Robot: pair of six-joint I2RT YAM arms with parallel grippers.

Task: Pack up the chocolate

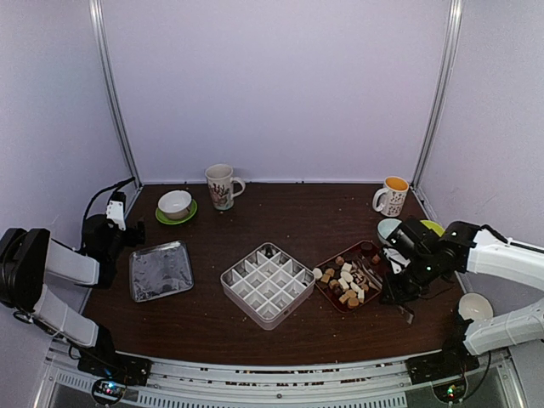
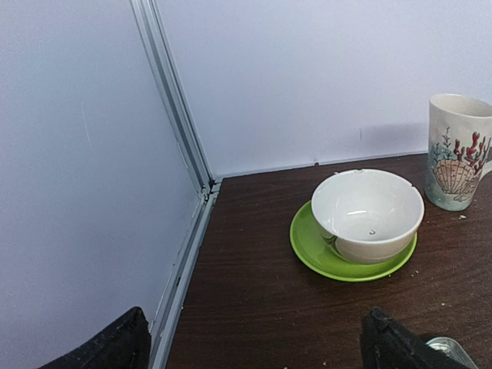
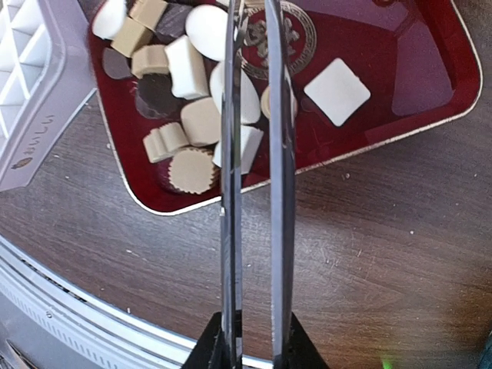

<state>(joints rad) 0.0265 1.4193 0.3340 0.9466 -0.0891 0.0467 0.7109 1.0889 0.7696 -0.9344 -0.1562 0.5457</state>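
Occlusion first. Tongs (image 3: pixel 280 231) run up the middle of the right wrist view as two thin metal blades, close together and nearly parallel. Their tips are cut off by the top edge, so I cannot tell whether they pinch anything. Right gripper (image 3: pixel 252 347) shows only as black stubs at the bottom edge, jaws clamped on the handle end of the tongs.

Chocolate (image 3: pixel 201 121), in brown, tan and white pieces, is heaped in the left half of the red tray (image 3: pixel 415 61), partly behind the blades. One white square lies apart on the bare right half.

Left gripper (image 2: pixel 254 347): only two black fingertips (image 2: pixel 115 346) appear, at the bottom corners of the left wrist view. Jaws wide apart, with only counter (image 2: pixel 254 292) between them. Ahead of them, a white bowl (image 2: pixel 367 215) sits on a green saucer (image 2: pixel 307 246). The shell mug (image 2: pixel 457 154) is cut by the right edge, and a sliver of silver tray (image 2: pixel 450 350) shows at lower right.

In the top view the grid box (image 1: pixel 244 302) sits at centre, its right corner just beside the red tray; I cannot tell if they touch. One far cell looks dark, contents unreadable.

Room: a strip of bare counter lies between the red tray's near rim and the metal rail at lower left of the right wrist view. A wide bare stretch occupies upper centre of the top view, behind the grid box. The right arm crowds the space right of the red tray.
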